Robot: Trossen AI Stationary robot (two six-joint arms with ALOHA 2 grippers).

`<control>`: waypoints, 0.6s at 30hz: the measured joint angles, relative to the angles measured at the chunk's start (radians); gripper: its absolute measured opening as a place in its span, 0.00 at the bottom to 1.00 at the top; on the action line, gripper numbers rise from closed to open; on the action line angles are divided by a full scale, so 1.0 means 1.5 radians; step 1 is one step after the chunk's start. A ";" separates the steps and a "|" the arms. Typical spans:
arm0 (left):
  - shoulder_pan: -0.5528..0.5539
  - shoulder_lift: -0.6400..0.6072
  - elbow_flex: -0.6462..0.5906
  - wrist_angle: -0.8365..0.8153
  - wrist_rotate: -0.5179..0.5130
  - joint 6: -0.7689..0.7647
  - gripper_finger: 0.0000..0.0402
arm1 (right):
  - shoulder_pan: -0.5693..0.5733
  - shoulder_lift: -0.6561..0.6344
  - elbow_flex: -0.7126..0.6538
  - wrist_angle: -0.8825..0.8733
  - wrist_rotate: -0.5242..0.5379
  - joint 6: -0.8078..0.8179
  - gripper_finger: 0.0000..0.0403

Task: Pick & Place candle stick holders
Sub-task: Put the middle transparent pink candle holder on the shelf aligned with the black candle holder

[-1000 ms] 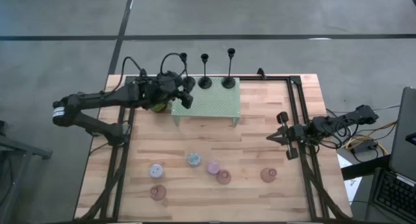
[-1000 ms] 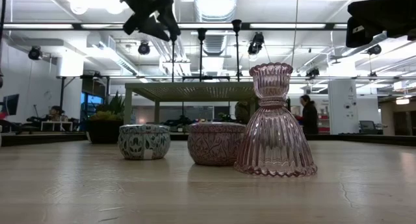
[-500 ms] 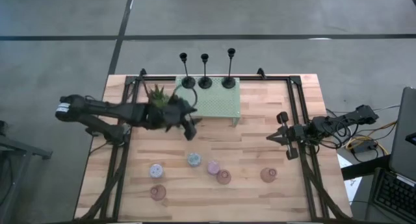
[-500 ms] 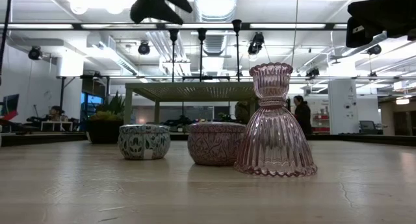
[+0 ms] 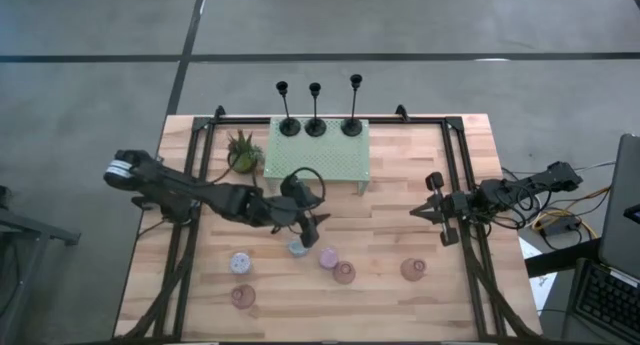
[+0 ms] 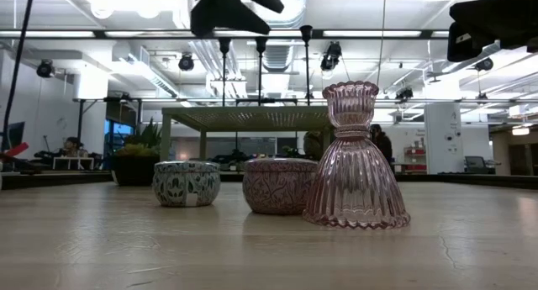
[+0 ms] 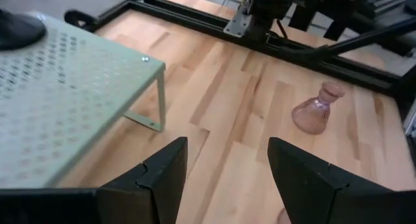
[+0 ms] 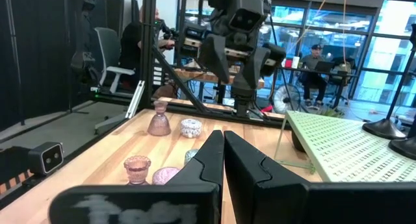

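The left pincer [image 5: 312,225], released, hovers over the pale blue holder [image 5: 298,247], which lies toward seven o'clock. The right pincer [image 5: 420,211], clenched, waits farther off.

Desk [image 5: 400,185]: shelf [image 5: 330,157] at rear centre w/ three candlesticks [image 5: 315,123] in a row along its back edge. Potted plant [image 5: 242,151] just left of shelf, on desk. Six short holders in front part: two at left [image 5: 240,262] [image 5: 243,296], one behind the other; three clustered centre [image 5: 299,248] [image 5: 328,257] [image 5: 344,273]; one further right [image 5: 414,269], apart. Left gripper [image 5: 309,225] over desk betw. shelf front and centre cluster, just behind it. Right gripper [image 5: 424,211] at right edge of desk, well apart from the holders.
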 joint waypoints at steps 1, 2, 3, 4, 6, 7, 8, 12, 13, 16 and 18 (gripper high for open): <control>-0.001 0.007 0.000 0.011 0.003 -0.008 0.54 | 0.000 0.000 0.000 0.000 0.000 0.000 0.02; -0.003 0.014 0.000 0.021 0.006 -0.017 0.54 | 0.000 0.000 0.000 0.000 0.000 0.001 0.02; -0.005 0.021 0.000 0.027 0.006 -0.024 0.54 | 0.000 0.000 0.000 0.000 0.000 0.001 0.02; -0.007 0.028 0.000 0.035 0.007 -0.031 0.54 | 0.000 0.000 0.000 0.000 0.000 0.000 0.02; -0.010 0.039 0.000 0.057 0.008 -0.043 0.54 | 0.000 0.000 0.000 0.000 0.000 0.001 0.02; -0.010 0.044 0.000 0.066 0.008 -0.049 0.54 | 0.000 0.000 0.000 0.000 0.000 0.001 0.02; -0.012 0.048 0.000 0.076 0.008 -0.052 0.54 | 0.000 0.000 0.000 0.000 0.000 0.000 0.02; -0.015 0.064 0.000 0.105 0.007 -0.055 0.54 | 0.000 0.000 0.000 0.000 0.000 0.001 0.02; -0.015 0.065 0.000 0.109 0.007 -0.057 0.54 | 0.000 0.000 0.000 0.000 0.000 0.000 0.02; -0.015 0.066 0.000 0.115 0.006 -0.070 0.54 | 0.000 0.000 0.000 0.000 0.000 0.001 0.02; -0.015 0.067 0.000 0.114 0.004 -0.078 0.54 | 0.000 0.000 0.000 0.000 0.000 0.000 0.02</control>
